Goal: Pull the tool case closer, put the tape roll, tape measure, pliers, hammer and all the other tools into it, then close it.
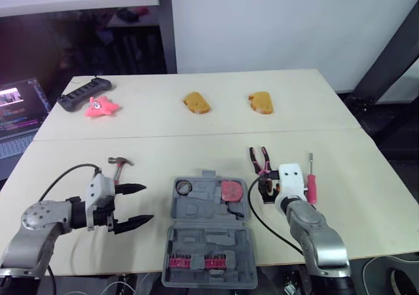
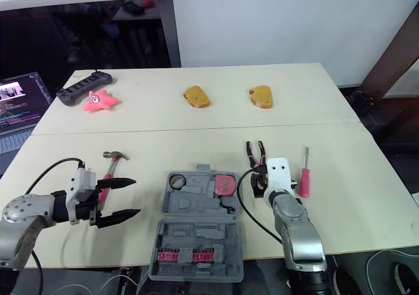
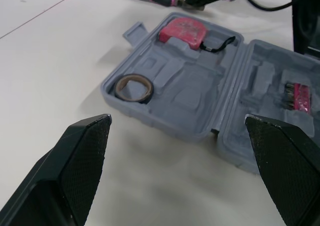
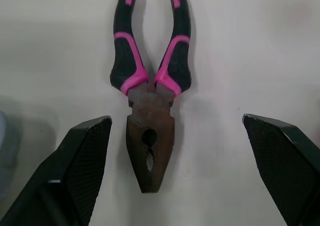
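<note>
The grey tool case (image 1: 196, 237) lies open near the table's front edge. Its far half holds the tape roll (image 1: 184, 187) and the pink tape measure (image 1: 230, 190). The pink-and-black pliers (image 4: 150, 110) lie on the table just right of the case, and my right gripper (image 4: 176, 118) hovers open over them, a finger on each side and not touching. A pink screwdriver (image 1: 311, 184) lies right of that arm. My left gripper (image 1: 148, 203) is open and empty left of the case. The hammer (image 1: 118, 167) lies just behind it.
The near half of the case holds a row of pink bits (image 1: 196, 262). At the back of the table are a pink starfish toy (image 1: 101, 106), a black power strip (image 1: 84, 92) and two bread pieces (image 1: 196, 103) (image 1: 260, 103). A laptop (image 1: 19, 112) stands off the table's left.
</note>
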